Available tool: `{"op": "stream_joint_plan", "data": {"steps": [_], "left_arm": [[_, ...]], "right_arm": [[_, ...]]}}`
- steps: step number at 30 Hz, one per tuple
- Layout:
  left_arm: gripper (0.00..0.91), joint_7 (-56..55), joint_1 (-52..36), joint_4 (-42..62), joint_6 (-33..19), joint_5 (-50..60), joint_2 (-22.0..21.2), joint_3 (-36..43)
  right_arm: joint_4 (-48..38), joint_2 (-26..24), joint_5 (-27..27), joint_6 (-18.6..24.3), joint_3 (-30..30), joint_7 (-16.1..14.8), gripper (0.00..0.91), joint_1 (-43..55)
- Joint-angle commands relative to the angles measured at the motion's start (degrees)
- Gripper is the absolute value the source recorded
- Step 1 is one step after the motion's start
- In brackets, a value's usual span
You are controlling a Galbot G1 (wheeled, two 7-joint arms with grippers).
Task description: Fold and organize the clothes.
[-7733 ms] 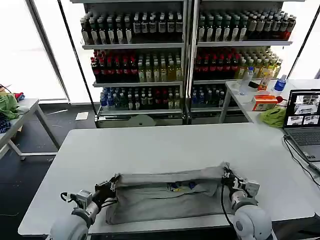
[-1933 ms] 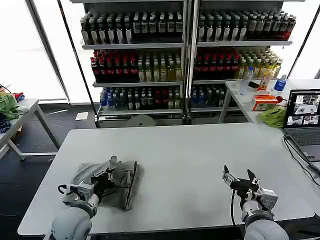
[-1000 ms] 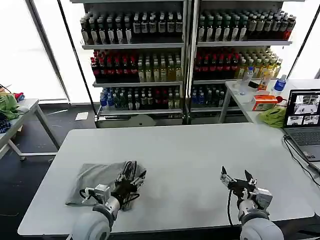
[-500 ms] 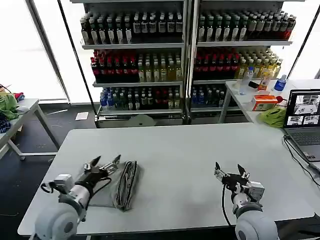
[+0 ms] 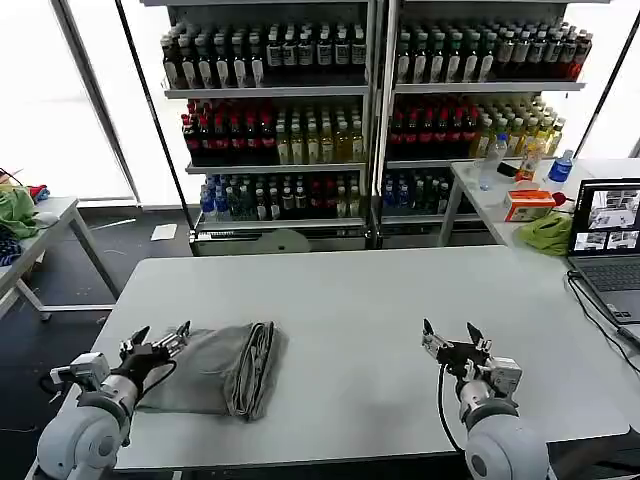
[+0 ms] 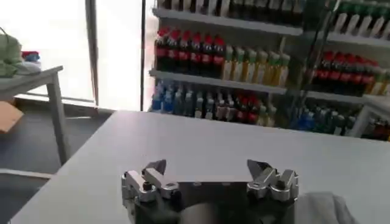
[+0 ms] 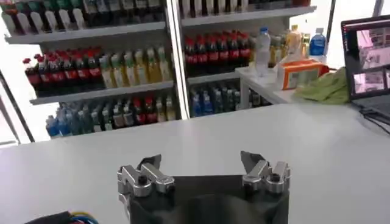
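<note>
On the white table (image 5: 360, 300), towards its left front, the grey fabric shirt (image 5: 215, 368) lies folded into a compact bundle, so this fold looks done. Just beside it, the left gripper (image 5: 158, 340) hovers spread wide, empty. Well apart, the right gripper (image 5: 448, 340) is equally wide, holding nothing.
</note>
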Motion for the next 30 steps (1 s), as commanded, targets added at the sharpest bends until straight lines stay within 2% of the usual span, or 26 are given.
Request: {"op": "stream_joint_plan", "data": {"steps": [1, 28, 29, 30], "left_arm": [[0.907, 3.51, 0.24, 8.42, -1.20, 3.73, -0.18, -0.85], [0.907, 6.74, 2.05, 11.12, -1.76, 4.22, -1.58, -0.05], [0.756, 6.74, 2.13, 10.95, -1.60, 4.20, -1.60, -0.07], [0.433, 6.71, 2.24, 10.76, -1.51, 4.19, -1.63, -0.08]], "right_arm": [[0.33, -0.12, 0.11, 0.03, -0.10, -0.21, 0.907, 0.02], [1.50, -0.44, 0.19, 0.09, 1.68, -0.51, 0.907, -1.62], [1.50, -0.45, 0.23, 0.10, 1.70, -0.50, 0.907, -1.55], [1.50, -0.45, 0.23, 0.10, 1.70, -0.50, 0.907, -1.55]]}}
